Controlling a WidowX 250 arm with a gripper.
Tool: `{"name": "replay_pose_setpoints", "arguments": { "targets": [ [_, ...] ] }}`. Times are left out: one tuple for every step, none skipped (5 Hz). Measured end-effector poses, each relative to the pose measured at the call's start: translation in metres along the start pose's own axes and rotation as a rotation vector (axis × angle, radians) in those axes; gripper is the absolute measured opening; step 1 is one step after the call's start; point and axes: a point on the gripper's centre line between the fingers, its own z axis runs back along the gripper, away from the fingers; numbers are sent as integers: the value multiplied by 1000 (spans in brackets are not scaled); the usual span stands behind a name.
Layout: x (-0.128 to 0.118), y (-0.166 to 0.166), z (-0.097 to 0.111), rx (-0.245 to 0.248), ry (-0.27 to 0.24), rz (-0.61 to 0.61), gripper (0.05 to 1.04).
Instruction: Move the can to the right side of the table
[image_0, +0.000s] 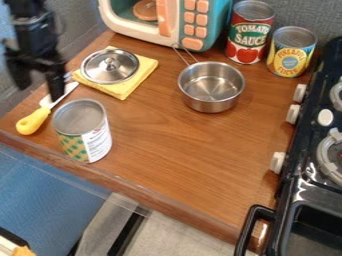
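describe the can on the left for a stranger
On the wooden counter, find the yellow-handled utensil at left. Right of it stands the can, its label part white, part green-patterned; the red can and yellow can sit behind.

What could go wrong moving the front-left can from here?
- Can stands near the table's front edge; a nudge that way might tip it off.
- Knife lies beside it on the claw side; the approach could knock it.
- Saucepan sits to the right; a low sweep could clip it.
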Motion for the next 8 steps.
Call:
{"name": "replay_pose_setpoints", "arguments": {
  "targets": [
    [-8, 12, -4, 7, 3, -4, 1001],
    [-22, 8, -14, -8, 41, -27, 1001],
    [-40, -3, -8, -15, 53, -24, 1001],
    [-50, -22, -2, -9, 55, -13, 1001],
    [-57, -53, 4, -18, 59, -10, 1000],
    [-52, -85, 0, -42, 49, -6, 1000],
    [-41, -117, -6, -53, 39, -39, 1000],
    [-33, -145, -15, -65, 40, -75, 1000]
  ]
}}
